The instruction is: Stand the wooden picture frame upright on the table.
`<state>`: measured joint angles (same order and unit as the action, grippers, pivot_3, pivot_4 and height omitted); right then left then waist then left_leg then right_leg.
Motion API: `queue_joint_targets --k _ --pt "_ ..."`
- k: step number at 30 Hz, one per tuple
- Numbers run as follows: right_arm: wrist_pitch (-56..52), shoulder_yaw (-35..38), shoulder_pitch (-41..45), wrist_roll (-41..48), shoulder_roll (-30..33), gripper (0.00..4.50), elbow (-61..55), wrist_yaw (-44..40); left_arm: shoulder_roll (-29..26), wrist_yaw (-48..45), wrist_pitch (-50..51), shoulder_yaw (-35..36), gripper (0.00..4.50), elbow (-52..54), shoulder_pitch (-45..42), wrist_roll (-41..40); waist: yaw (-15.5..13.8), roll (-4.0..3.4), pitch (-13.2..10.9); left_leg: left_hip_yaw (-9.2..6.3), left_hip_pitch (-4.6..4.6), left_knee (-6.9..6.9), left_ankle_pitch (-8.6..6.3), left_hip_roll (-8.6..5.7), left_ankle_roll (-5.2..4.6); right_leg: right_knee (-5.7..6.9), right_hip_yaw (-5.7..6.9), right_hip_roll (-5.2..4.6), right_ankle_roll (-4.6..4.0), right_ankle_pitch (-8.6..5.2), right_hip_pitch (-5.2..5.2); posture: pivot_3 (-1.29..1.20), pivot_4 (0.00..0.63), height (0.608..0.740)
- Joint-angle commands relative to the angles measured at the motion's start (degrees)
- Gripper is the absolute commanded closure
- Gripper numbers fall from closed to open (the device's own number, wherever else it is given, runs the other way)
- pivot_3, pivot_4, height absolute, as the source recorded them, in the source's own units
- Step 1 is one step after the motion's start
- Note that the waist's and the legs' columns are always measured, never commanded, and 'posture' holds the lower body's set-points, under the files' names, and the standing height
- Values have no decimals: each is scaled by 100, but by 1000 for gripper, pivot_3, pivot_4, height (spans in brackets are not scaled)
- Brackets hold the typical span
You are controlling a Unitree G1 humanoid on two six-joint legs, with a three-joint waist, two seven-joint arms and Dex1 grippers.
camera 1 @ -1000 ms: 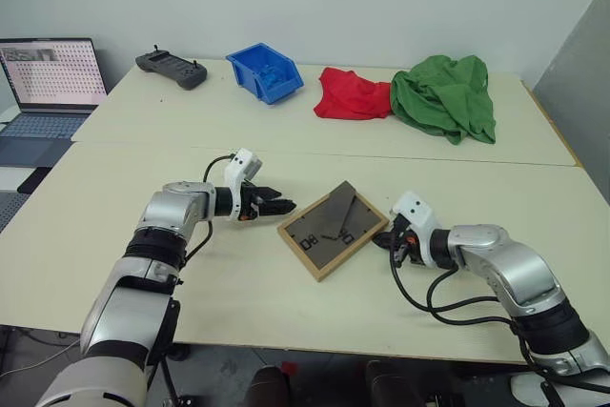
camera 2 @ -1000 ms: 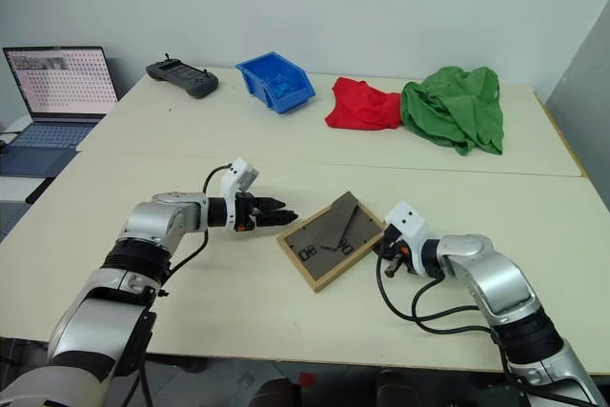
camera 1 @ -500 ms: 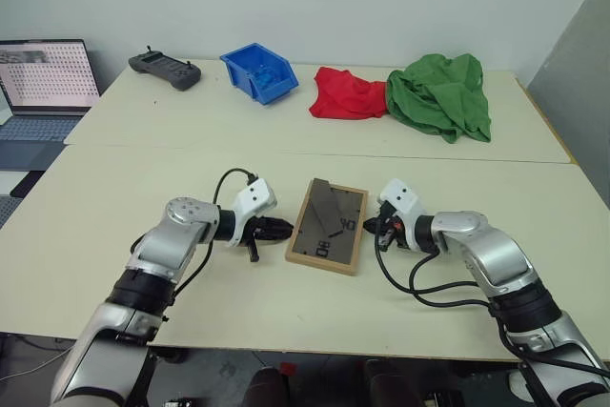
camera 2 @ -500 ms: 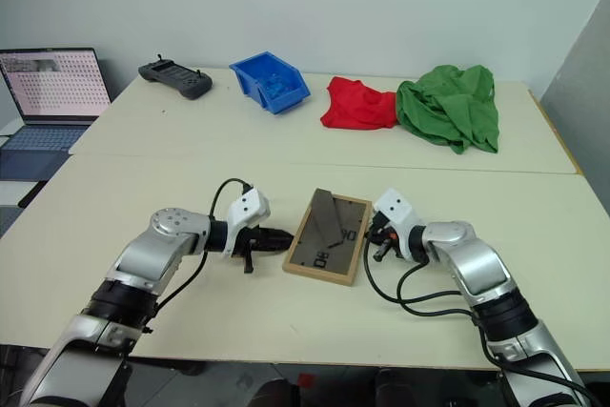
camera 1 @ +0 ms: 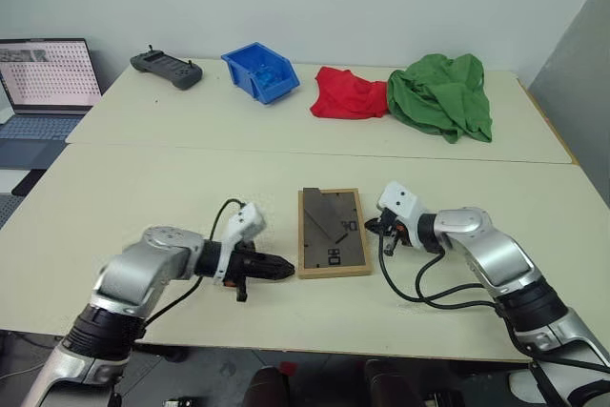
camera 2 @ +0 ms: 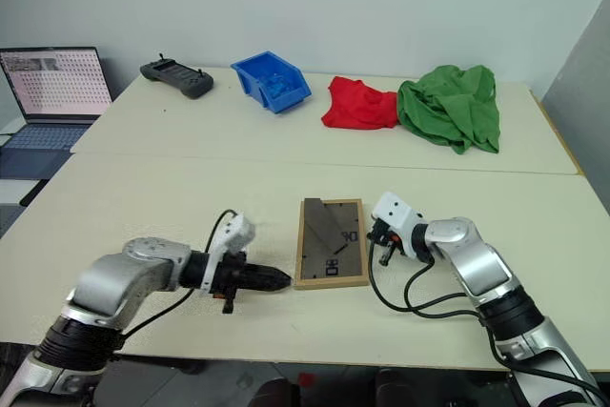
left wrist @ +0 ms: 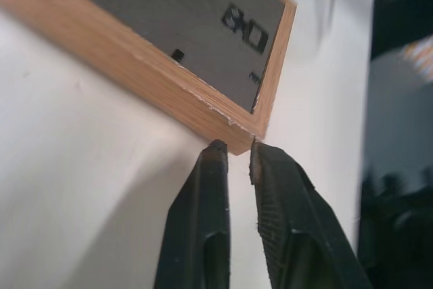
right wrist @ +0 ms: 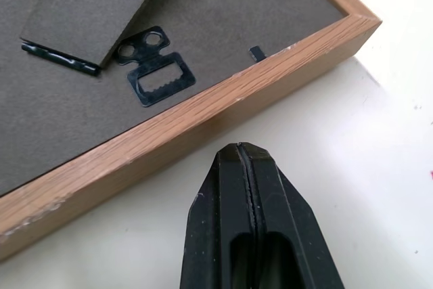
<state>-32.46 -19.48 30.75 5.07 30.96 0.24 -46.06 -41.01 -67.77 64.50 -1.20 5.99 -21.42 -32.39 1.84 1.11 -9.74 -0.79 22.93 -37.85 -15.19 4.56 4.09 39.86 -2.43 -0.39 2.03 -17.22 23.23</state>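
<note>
The wooden picture frame [camera 1: 333,232] lies flat and face down on the near half of the table [camera 1: 124,193]. Its dark back panel and folded stand face up. My left gripper [camera 1: 288,272] points at the frame's near left corner. In the left wrist view its fingers [left wrist: 215,167] stand a narrow gap apart with nothing between them, their tips just short of that corner [left wrist: 243,141]. My right gripper [camera 1: 371,227] is shut and empty, with its tip [right wrist: 238,148] close beside the frame's right wooden edge [right wrist: 203,133].
On the far half of the table lie a black controller [camera 1: 168,68], a blue bin [camera 1: 261,73], a red cloth [camera 1: 349,94] and a green cloth [camera 1: 440,97]. An open laptop [camera 1: 48,78] stands at the far left. A seam [camera 1: 191,147] joins the two tabletops.
The frame has turned from a diagonal lie to square with the table's front edge. My left gripper drew back to the frame's near left corner. The right gripper stayed shut beside it.
</note>
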Motion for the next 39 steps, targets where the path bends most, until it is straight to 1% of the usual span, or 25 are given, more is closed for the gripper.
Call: queue_joint_targets --k 1,3,6,9,14,16,20,24,28,39 --pt "211 -68 65 -64 -164 4500 25 -80 404 407 1653 917 2997 -875 -455 -822 0 3 -1 -2 1 -1 0 0 0 1 3 0 0 0 0 0 150 740" --pt "314 -123 30 -125 -210 4500 93 -136 546 645 1981 1012 2440 -1338 -685 -830 5 4 -1 -4 0 -2 0 0 0 2 4 2 0 0 -1 0 150 740" --pt "404 -144 -10 -193 -278 4500 170 -144 833 1029 2152 1162 1665 -1814 -996 -805 11 4 0 -5 -2 -1 0 0 0 3 4 2 -1 0 -1 0 150 740" --pt "376 -117 -30 -196 -346 4500 146 -133 928 1170 2201 1060 1001 -1903 -1023 -824 49 4 0 -4 -5 1 1 3 1 5 3 3 -2 1 -1 0 150 740" --pt "155 -109 -8 -136 -505 4500 -67 -81 957 1195 2487 678 38 -1618 -756 -1018 73 3 1 -5 -7 2 1 7 2 8 2 5 -4 0 0 0 150 740" --pt "69 -93 16 -112 -580 4500 -121 -48 953 1225 2495 561 16 -1507 -657 -1066 76 2 2 -3 -8 3 1 7 2 7 -1 5 -4 0 -1 0 150 740" --pt "-292 -31 59 -8 -830 4500 -384 45 1111 1358 2401 473 16 -1470 -557 -1096 65 1 3 -4 -8 4 1 6 3 7 0 5 -5 -1 -1 0 150 740" --pt "-707 -14 -31 61 -946 4500 -770 85 1357 1575 2292 544 16 -1445 -592 -1072 -3 1 3 -1 -6 2 1 2 3 6 0 0 -4 -1 -2 0 150 740" --pt "-919 -23 -136 93 -948 4500 -982 133 1468 1701 2228 616 16 -1254 -555 -1141 -45 2 4 -1 -3 -1 1 -6 3 2 2 -11 -4 -1 -6 0 150 740" --pt "-901 88 -151 102 -854 4500 -786 263 1150 1743 2379 888 16 -677 -283 -1575 -4 3 4 -3 -4 1 1 -4 2 2 2 -8 -4 -1 -5 0 150 740"
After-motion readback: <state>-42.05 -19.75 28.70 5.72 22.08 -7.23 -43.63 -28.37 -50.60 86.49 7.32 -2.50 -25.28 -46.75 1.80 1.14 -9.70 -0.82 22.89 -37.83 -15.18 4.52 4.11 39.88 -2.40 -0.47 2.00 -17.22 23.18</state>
